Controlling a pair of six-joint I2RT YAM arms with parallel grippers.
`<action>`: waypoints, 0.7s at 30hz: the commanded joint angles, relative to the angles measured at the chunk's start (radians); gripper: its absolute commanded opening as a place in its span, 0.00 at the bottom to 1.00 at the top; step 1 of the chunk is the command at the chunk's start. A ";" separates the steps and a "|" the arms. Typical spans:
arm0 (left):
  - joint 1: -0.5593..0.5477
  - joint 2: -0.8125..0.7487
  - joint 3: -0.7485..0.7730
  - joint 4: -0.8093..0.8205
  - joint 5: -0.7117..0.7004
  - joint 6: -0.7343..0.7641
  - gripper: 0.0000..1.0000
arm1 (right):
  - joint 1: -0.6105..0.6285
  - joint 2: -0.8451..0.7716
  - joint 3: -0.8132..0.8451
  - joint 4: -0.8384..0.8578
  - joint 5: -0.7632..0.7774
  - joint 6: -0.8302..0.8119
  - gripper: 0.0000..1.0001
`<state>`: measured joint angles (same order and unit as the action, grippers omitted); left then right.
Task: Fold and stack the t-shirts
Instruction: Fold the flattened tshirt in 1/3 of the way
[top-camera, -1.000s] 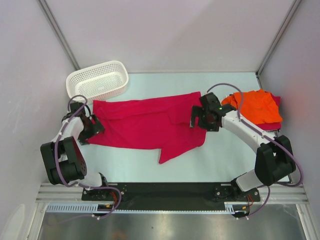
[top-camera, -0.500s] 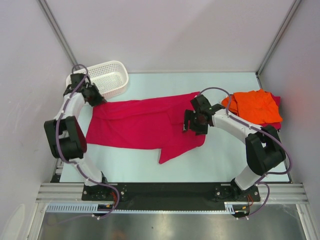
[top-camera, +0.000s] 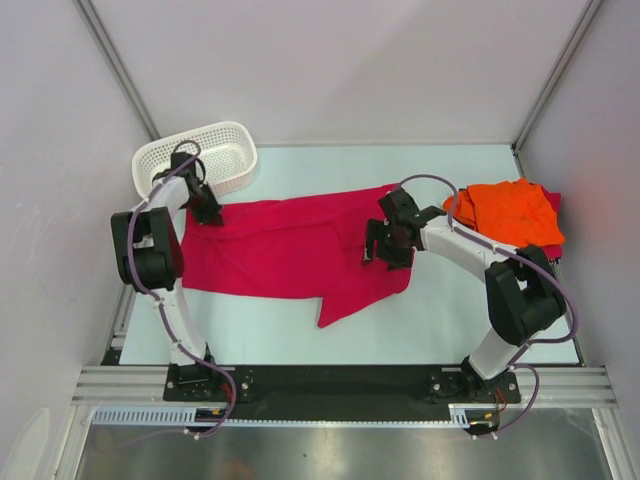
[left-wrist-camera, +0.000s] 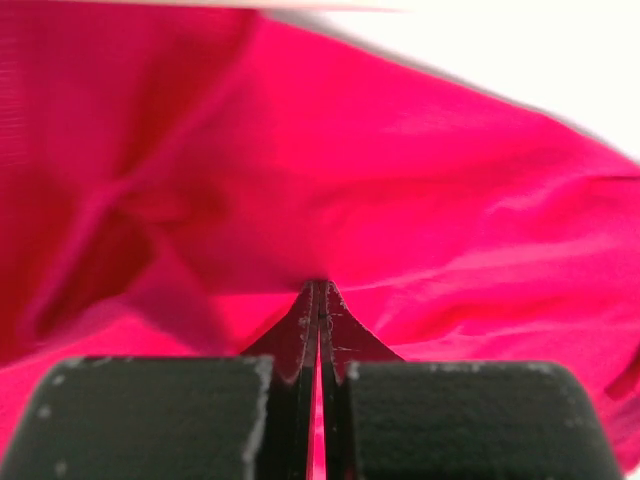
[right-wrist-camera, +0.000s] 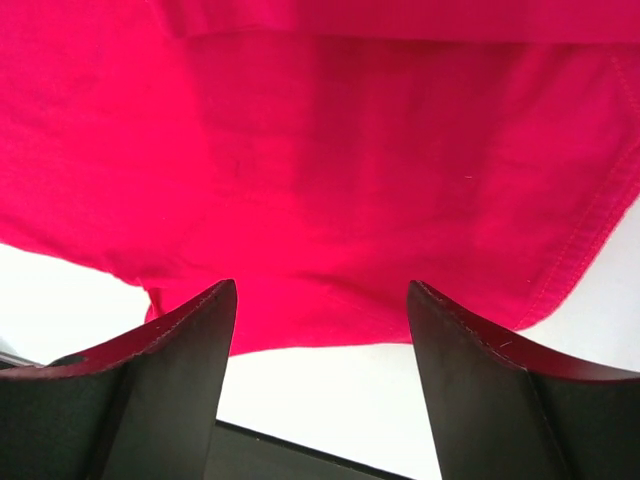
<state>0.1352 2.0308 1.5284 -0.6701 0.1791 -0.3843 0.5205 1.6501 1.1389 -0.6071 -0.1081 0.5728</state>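
The crimson shirt (top-camera: 280, 245) lies spread mid-table; the orange shirt (top-camera: 512, 212) sits piled far right. L gripper (left-wrist-camera: 320, 292) is pinched tight on the crimson's far-left corner by the basket (top-camera: 195, 160), while R gripper (right-wrist-camera: 320, 300) hovers over its right side w/ jaws apart, empty. R should prob. bite the matching corner first, so both lift the edge level w/o bunching.

No text, label, brand mark, number or sign can be read in any of the views. The crimson t-shirt (top-camera: 290, 250), the orange t-shirt (top-camera: 510, 212) and the white basket (top-camera: 228, 155) show plain surfaces with no print.
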 joint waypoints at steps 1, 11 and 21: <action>0.041 -0.023 0.038 -0.046 -0.099 -0.008 0.00 | -0.001 0.028 0.053 0.013 -0.024 -0.008 0.74; 0.156 -0.102 -0.072 -0.091 -0.260 0.012 0.00 | -0.045 0.073 0.104 0.004 -0.057 -0.059 0.73; 0.214 -0.305 -0.278 -0.071 -0.311 0.016 0.00 | -0.070 0.097 0.119 0.013 -0.082 -0.091 0.73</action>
<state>0.3412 1.8698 1.3300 -0.7513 -0.0959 -0.3820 0.4568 1.7416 1.2179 -0.6079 -0.1654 0.5106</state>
